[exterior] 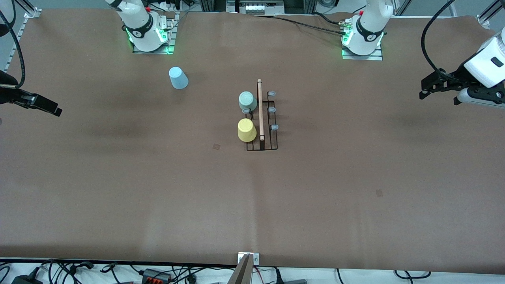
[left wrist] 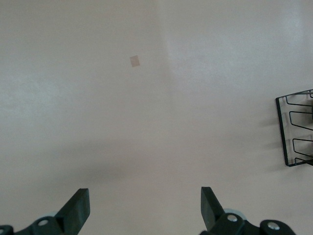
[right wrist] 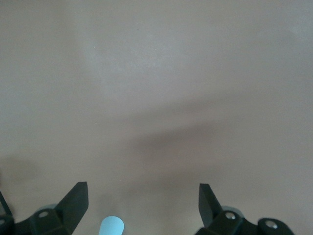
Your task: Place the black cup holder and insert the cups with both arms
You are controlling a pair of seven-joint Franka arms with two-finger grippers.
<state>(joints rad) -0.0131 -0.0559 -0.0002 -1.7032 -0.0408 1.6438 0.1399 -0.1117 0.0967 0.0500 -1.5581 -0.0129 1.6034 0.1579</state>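
Bare table [exterior: 355, 177] around cup holder [exterior: 262, 118]

3 cups, 1 rack and 2 grippers are showing on the brown table.
Sitting there are 1 pale green plastic tumbler [exterior: 247, 100], 1 yellow plastic tumbler [exterior: 246, 130], 1 light blue plastic tumbler [exterior: 178, 78], 1 thin black wire cup holder with a wooden rod handle [exterior: 262, 118], and 4 uncovered grey-tipped pegs [exterior: 272, 110].

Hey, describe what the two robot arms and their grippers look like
Both arms are white with black joint bands, and green lights glow at their bases. Black cables trail along them. The left gripper and the right gripper are black, two-fingered. In the wrist views the fingers are flat black wedges on black mounts with silver screws.
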